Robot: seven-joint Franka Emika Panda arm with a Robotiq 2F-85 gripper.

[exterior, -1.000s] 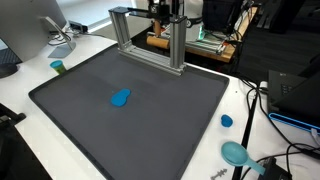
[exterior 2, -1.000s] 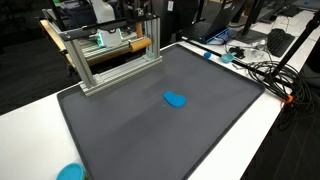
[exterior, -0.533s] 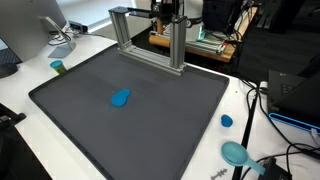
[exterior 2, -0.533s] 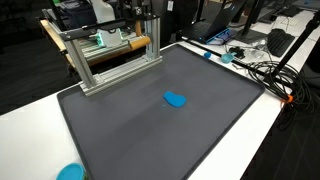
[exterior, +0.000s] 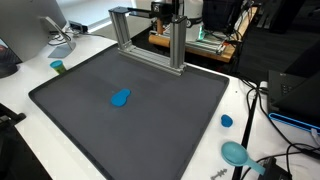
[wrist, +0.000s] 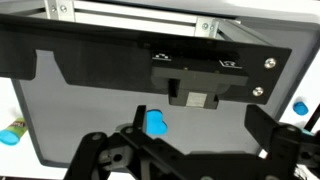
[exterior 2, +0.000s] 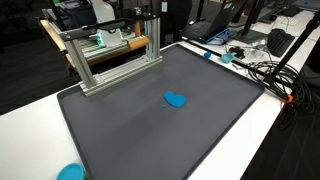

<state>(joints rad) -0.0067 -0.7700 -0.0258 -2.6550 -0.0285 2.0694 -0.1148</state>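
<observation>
Tool point(wrist: 195, 160) spread wide, rounded blue lump point(wrist: 155, 123)

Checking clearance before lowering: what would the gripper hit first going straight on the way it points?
Probably the black block on the frame bar, which the wrist view shows ahead of the gripper; the black frame bar looks to be on that line, but depth is unclear.

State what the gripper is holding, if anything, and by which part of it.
Nothing is held. The gripper has its fingers spread wide, nothing between them; the blue object lies on the grey mat, apart from them.
</observation>
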